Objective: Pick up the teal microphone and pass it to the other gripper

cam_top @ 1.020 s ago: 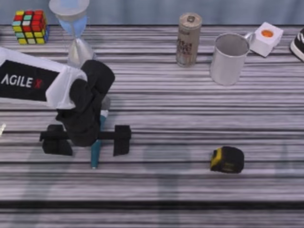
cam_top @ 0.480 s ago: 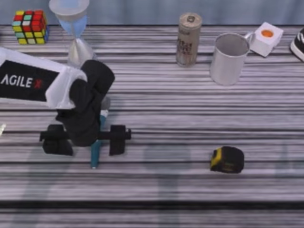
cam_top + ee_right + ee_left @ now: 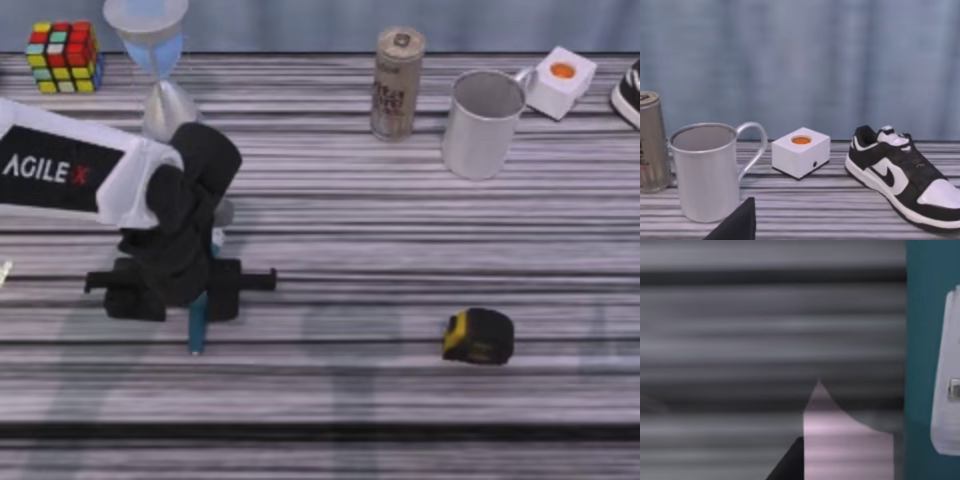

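Observation:
The teal microphone (image 3: 198, 325) lies on the striped table at the left, its slim handle end pointing toward the front edge and its head partly showing beside my left arm. My left gripper (image 3: 193, 290) reaches down over it, shut on the handle. In the left wrist view the teal microphone (image 3: 922, 340) fills one side, its white panel (image 3: 946, 375) showing, with one pale finger (image 3: 845, 450) close against it. My right gripper (image 3: 742, 225) is out of the top view, parked facing the far right corner of the table.
A Rubik's cube (image 3: 63, 56) and an hourglass (image 3: 155, 60) stand at the back left. At the back are a tan drink can (image 3: 398, 82), a metal mug (image 3: 483, 122), a white box (image 3: 560, 80) and a sneaker (image 3: 627, 92). A tape measure (image 3: 478, 335) lies front right.
The left gripper's two finger blocks have slid inward along their rail and closed onto the microphone's handle. The microphone itself has not moved.

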### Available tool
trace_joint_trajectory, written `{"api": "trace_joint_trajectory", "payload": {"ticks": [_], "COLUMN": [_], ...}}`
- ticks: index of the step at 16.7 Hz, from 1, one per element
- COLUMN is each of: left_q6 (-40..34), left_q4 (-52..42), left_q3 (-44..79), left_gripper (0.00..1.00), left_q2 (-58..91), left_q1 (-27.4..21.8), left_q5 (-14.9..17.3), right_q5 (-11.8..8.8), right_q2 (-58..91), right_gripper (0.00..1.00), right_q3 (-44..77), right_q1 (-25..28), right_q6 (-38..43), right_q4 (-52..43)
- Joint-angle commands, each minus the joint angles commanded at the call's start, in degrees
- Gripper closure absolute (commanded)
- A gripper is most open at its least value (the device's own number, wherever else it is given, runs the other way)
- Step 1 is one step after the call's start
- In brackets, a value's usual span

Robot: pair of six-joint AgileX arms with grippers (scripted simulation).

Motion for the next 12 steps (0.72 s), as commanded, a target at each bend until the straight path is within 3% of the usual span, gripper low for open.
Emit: {"api": "trace_joint_trajectory", "payload": {"ticks": [7, 12], "left_q6": [1.08, 4.40], "left_q4": [-1.71, 9.91], "left_q3": [1.05, -1.55], "left_gripper": [1.00, 1.00], "left_q2": [-4.09, -6.30], "left_q1": [-0.17, -0.02], "left_q5": [-0.90, 3.03], "right_q5": [0.00, 0.00], "right_q2": [0.00, 0.00], "right_gripper": [0.00, 0.00], "right_q3": [0.00, 0.00], "right_q1": [0.00, 0.00], "right_q6": [0.00, 0.00], "right_q4": [0.00, 0.00]}}
